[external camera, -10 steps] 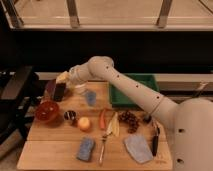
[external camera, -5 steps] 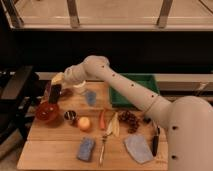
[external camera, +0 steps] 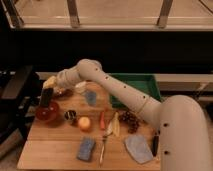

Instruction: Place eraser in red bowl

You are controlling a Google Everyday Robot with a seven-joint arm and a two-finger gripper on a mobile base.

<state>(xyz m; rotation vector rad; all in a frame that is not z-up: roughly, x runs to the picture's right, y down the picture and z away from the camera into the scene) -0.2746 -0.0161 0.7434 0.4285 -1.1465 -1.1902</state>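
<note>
My gripper (external camera: 48,93) is at the far left of the wooden table (external camera: 55,145), reaching from the white arm (external camera: 115,87) that crosses from the right. It is opening to release the eraser (external camera: 45,98), a small black block upright just above the red bowl (external camera: 48,112). The eraser's lower end hangs over the bowl's back rim, close to the bowl's inside.
A purple bowl (external camera: 63,92) sits just behind the gripper. A green tray (external camera: 135,87) stands at the back right. On the table lie a small dark cup (external camera: 70,116), an orange fruit (external camera: 84,123), a carrot (external camera: 102,120), a banana (external camera: 115,124), grapes (external camera: 130,120), two blue-grey sponges (external camera: 86,149) and a black-handled tool (external camera: 155,145).
The gripper has moved left with the eraser, from beside the purple bowl to just over the red bowl.
</note>
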